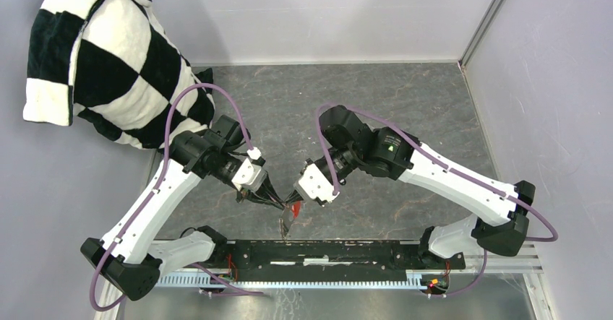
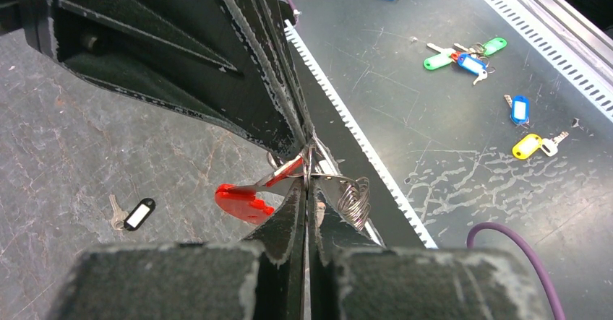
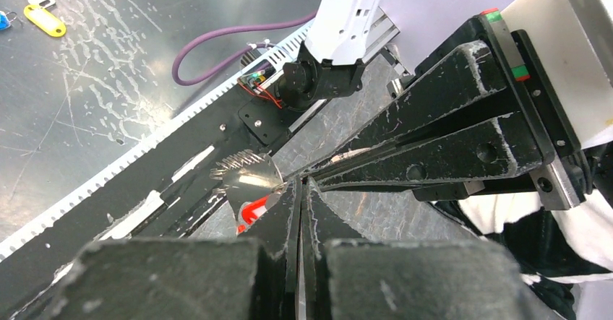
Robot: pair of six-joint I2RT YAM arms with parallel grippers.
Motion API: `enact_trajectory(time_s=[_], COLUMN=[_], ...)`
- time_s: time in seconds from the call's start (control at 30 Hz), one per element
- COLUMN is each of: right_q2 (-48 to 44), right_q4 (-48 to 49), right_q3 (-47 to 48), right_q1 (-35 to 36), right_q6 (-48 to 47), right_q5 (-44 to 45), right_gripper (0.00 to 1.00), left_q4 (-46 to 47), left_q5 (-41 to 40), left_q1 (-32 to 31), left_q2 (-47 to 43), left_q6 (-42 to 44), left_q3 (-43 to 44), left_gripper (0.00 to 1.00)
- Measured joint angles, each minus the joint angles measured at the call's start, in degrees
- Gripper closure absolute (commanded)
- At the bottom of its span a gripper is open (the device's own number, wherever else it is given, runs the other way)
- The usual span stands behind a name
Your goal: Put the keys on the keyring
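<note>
Meeting tip to tip high above the grey desk [image 2: 72, 154]: left claw [image 2: 306, 190] and right claw [image 3: 299, 190].

Left claw narrowed to a hairline slit, fingers almost touching, pinched on thin silvery metal of the keyring [image 2: 354, 203]. Ring itself just right of those fingertips in the left wrist view, splayed like a small coil, clear of the desk. Red fob [image 2: 242, 203] just left of the same fingertips, tilted, hanging in the air, joined to the pinch by a thin silvery strip.

Right claw likewise squeezed to a slit, tips pressed into the same knot of metal from the opposite side. From the right wrist, silvery ring just left of the fingertips, with a scrap of red below it.

Black-headed key [image 2: 139, 213] flat on the desk, well apart from both claws, with a short silvery blade beside its head.

Hard to make out: which strand of metal sits between the right claw's fingers, ring or key blade; cannot tell. Red near the tips impossible to sort into fob and key head. From above, whole junction reduced to a red speck and a dark dangling scrap under the two claws. Much of both wrist views blocked by black finger bodies.

Beyond the toothed desk edge, on a lower dark surface: coloured key tags [image 2: 471, 63], green, blue and yellow. Top left in the overhead view: black-and-white checked cloth [image 1: 108, 67], partly cut off by the frame.
</note>
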Motion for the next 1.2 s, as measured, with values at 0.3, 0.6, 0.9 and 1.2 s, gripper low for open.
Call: enact_trajectory(time_s=[0.3, 0.6, 0.9, 1.2], right_q2=[-2.1, -5.42, -6.69, -8.72], right_q4=[7.93, 19.39, 26.67, 29.16], right_q3=[-5.51, -12.26, -15.67, -15.98], right_q1=[0.0, 0.0, 0.0, -0.02], right_q6=[4.7, 11.74, 15.78, 16.28], right_q5=[0.48, 1.18, 2.8, 5.97], right_gripper=[1.0, 1.0, 1.0, 1.0], left_q4=[-0.07, -0.13, 0.11, 14.14], left_q5=[-1.09, -1.14, -1.05, -0.44], left_q1=[0.0, 0.0, 0.0, 0.0], left_q2=[0.0, 0.0, 0.0, -3.23], left_q6=[0.02, 0.04, 0.0, -13.42], left_q3=[0.0, 0.2, 0.7, -0.2], left_gripper=[0.98, 0.98, 0.98, 0.98])
